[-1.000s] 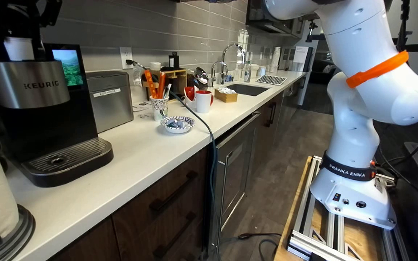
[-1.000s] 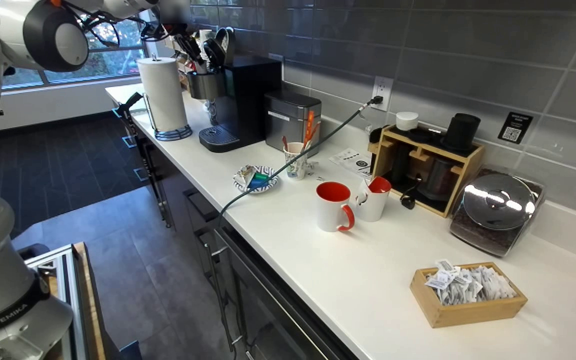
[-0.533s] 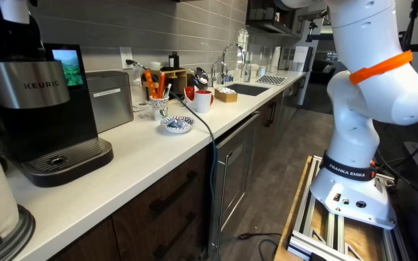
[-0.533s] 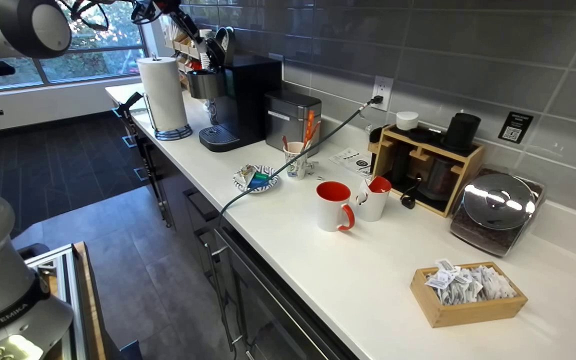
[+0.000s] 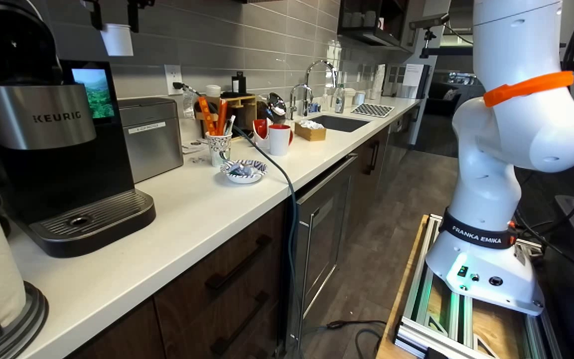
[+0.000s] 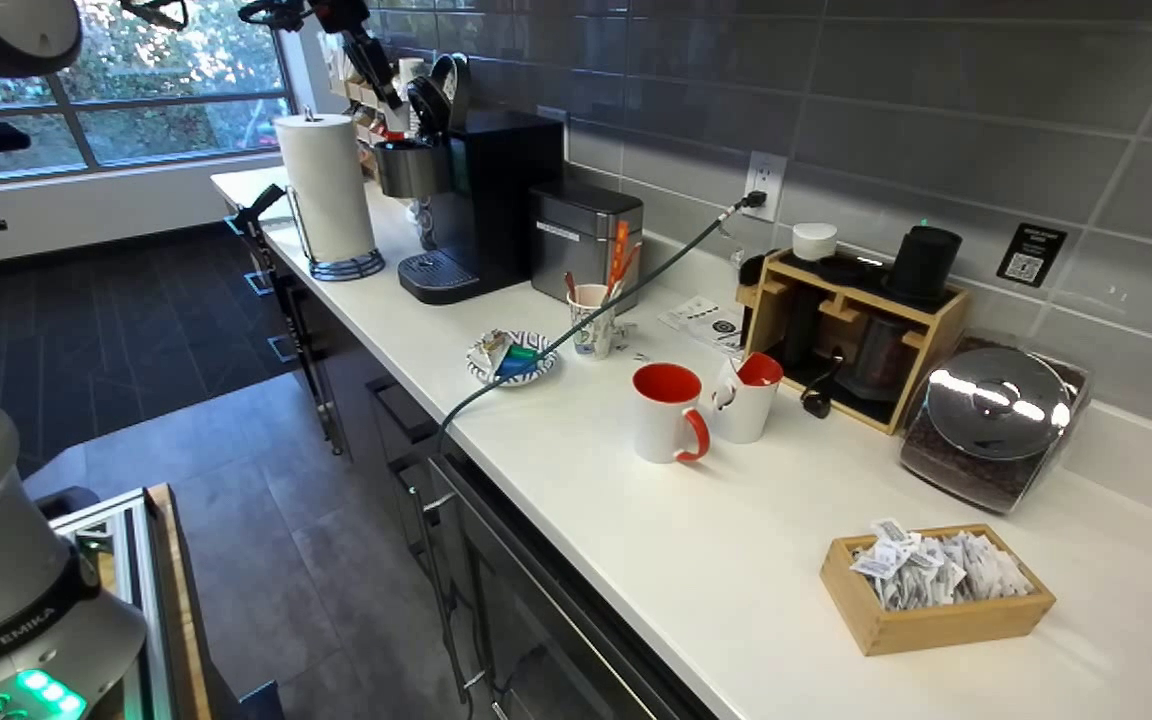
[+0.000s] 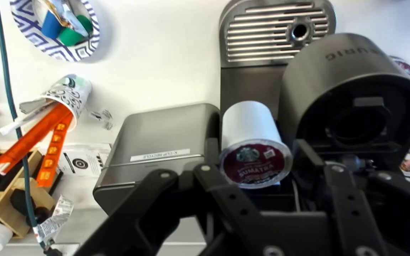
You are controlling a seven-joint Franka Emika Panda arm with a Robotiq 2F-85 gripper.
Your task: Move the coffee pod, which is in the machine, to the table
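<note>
The coffee pod (image 5: 117,40) is white with a dark red Sumatra lid, seen in the wrist view (image 7: 250,128). My gripper (image 5: 116,27) is shut on it, a finger on either side near the lid rim; it also shows in the wrist view (image 7: 257,151) and an exterior view (image 6: 394,103). The pod hangs in the air beside the open top of the machine (image 5: 63,174), apart from it and well above the countertop. The machine (image 6: 516,190) is black with a silver band; its raised lid and dark pod opening show in the wrist view (image 7: 347,71). The table (image 5: 192,214) is the pale countertop.
A silver recycling box (image 5: 152,137) stands beside the machine. A cup of stirrers (image 5: 218,148), a patterned bowl with used pods (image 5: 243,172), mugs (image 5: 280,139) and a dark cable (image 5: 287,182) are along the counter. A paper towel roll (image 6: 326,190) stands on the machine's other side.
The pod has risen out of the machine's open top in my gripper and swung sideways, away from the machine toward the recycling box side. The arm has shifted with it.
</note>
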